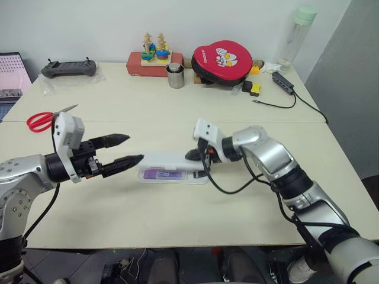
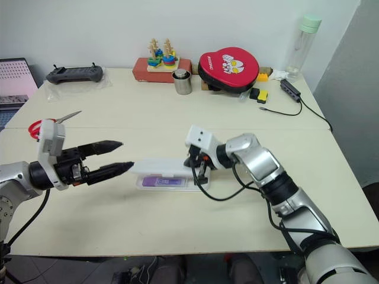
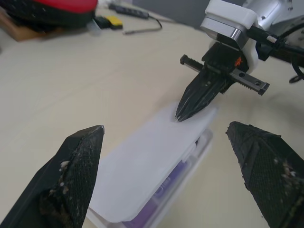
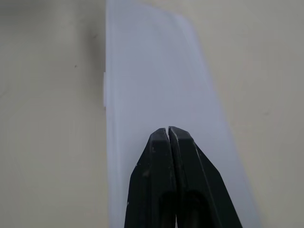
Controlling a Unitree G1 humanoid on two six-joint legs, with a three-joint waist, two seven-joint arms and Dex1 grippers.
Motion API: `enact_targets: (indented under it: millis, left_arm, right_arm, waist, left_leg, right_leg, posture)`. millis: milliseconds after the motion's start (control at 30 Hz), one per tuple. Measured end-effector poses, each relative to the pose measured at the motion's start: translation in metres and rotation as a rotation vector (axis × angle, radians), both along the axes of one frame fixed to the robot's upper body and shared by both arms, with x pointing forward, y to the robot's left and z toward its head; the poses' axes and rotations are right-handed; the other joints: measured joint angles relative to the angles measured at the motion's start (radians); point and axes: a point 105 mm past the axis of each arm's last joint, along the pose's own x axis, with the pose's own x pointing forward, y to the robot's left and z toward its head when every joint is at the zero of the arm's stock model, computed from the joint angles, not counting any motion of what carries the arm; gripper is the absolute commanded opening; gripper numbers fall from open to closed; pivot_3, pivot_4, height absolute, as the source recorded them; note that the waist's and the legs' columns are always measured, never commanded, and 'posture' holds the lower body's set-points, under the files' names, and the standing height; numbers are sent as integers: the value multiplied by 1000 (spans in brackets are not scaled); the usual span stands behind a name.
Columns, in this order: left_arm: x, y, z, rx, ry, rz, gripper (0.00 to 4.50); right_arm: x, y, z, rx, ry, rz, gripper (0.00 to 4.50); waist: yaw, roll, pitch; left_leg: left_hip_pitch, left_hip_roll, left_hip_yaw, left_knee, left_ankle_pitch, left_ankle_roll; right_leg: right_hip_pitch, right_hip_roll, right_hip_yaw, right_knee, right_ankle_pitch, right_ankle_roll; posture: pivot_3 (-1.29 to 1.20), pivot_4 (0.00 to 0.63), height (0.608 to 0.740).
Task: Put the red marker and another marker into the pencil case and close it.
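Two grippers — left gripper (image 1: pixel 124 151) jaws wide, right gripper (image 3: pixel 183 115) pinched — one pencil case (image 1: pixel 172 167), one purple marker (image 1: pixel 163 174)

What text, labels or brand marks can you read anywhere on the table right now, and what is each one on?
White lettering along the rim of the red round pad: present, too small to read.
White cartoon graphic on the same pad: a picture, no legible words.
Label on the purple marker in the pencil case: too blurred to read.
Pink screen at the table's left edge: rows of marks, not legible.
Nothing else carries readable text.
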Motion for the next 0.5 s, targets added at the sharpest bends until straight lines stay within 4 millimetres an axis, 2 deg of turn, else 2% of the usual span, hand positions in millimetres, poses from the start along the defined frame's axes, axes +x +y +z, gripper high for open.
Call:
enact_targets:
  millis: [67, 167, 267, 333, 400, 500]
  left_arm:
    - [0, -1, -4, 17, 14, -5, 4500]
    - [3, -4, -5, 24, 17, 1, 4500]
    - [31, 4, -6, 10, -13, 160, 4500]
    - [47, 10, -8, -12, -21, 251, 4500]
    - [67, 20, -10, -17, -38, 361, 4500]
    - [82, 36, -14, 23, -69, 476, 4500]
  right_arm:
    - [-3, -1, -9, -4, -2, 1, 47]
    - [-5, -2, -9, 8, 8, -6, 47]
    - [-2, -12, 11, 190, 87, -76, 47]
    - [4, -20, 38, 318, 56, -113, 399]
    - [8, -40, 60, 386, 13, -147, 787]
    - [16, -69, 70, 420, 2, -242, 1596]
  waist:
    - [1, 0, 0]
    - [0, -1, -1]
    - [10, -1, 0]
    - [11, -1, -1]
    - [15, -2, -1]
    - [11, -2, -1]
  left_leg:
    - [0, 0, 0, 0, 0, 0]
    - [1, 0, 0, 0, 0, 0]
    - [0, 0, 0, 1, 0, 0]
    - [0, 0, -1, 1, 0, 0]
    - [-1, 0, -1, 1, 0, 0]
    - [0, 0, 0, 1, 0, 0]
  right_leg:
    - [0, 0, 1, 0, 0, 1]
    - [1, 0, 1, 0, 0, 1]
    - [1, 0, 0, 0, 0, 1]
    - [1, 0, 0, 0, 0, 1]
    - [1, 0, 0, 0, 1, 1]
    - [1, 0, 0, -1, 1, 1]
  posture:
    - [0, 150, 740]
    - [0, 150, 740]
    - [0, 150, 740]
    - [0, 150, 740]
    - [0, 150, 740]
    - [0, 150, 740]
